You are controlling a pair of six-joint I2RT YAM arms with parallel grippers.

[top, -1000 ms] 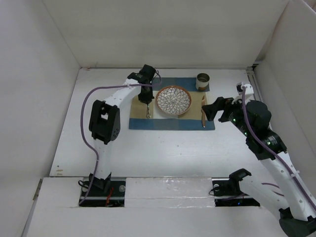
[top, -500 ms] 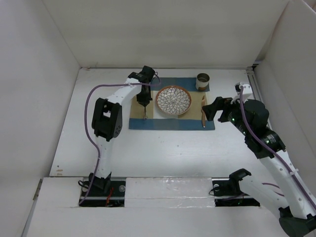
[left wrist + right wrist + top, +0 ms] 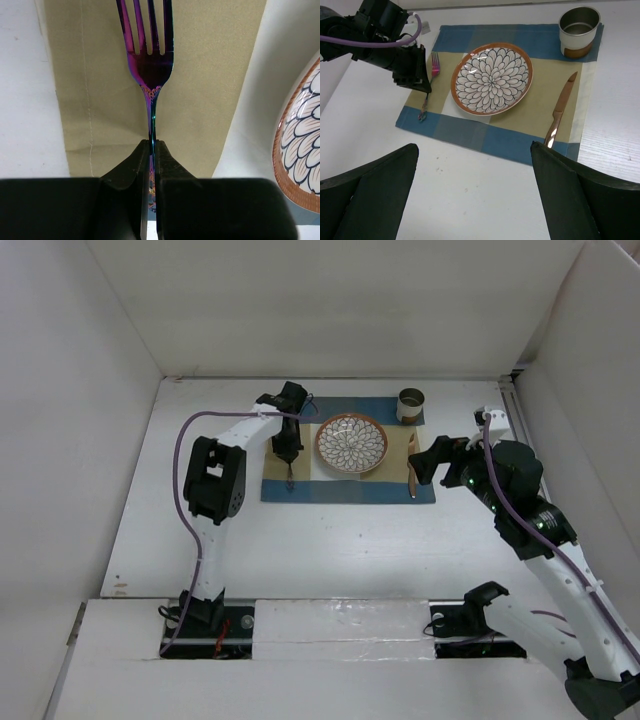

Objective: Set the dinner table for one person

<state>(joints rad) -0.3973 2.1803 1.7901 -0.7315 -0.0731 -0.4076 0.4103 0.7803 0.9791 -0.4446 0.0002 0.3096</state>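
Note:
The dinner table (image 3: 340, 540) is the large white surface. On it lies a blue-and-tan placemat (image 3: 345, 490) with a flower-patterned plate (image 3: 351, 443), a copper knife (image 3: 412, 468) at its right and a metal cup (image 3: 410, 405) at its far right corner. My left gripper (image 3: 287, 445) is shut on the handle of an iridescent purple fork (image 3: 150, 60) and holds it low over the placemat's left tan stripe, left of the plate (image 3: 300, 135). I cannot tell whether the fork touches the cloth. My right gripper (image 3: 440, 455) is open and empty, high above the table.
White panels wall the table on the left, far and right sides. In the right wrist view the fork (image 3: 429, 85), plate (image 3: 492, 77), knife (image 3: 560, 110) and cup (image 3: 579, 25) all sit on the placemat (image 3: 470, 135); bare table (image 3: 470, 200) lies nearer.
My left gripper has moved the fork a little to the left and nearer, away from the plate. The right arm has barely moved.

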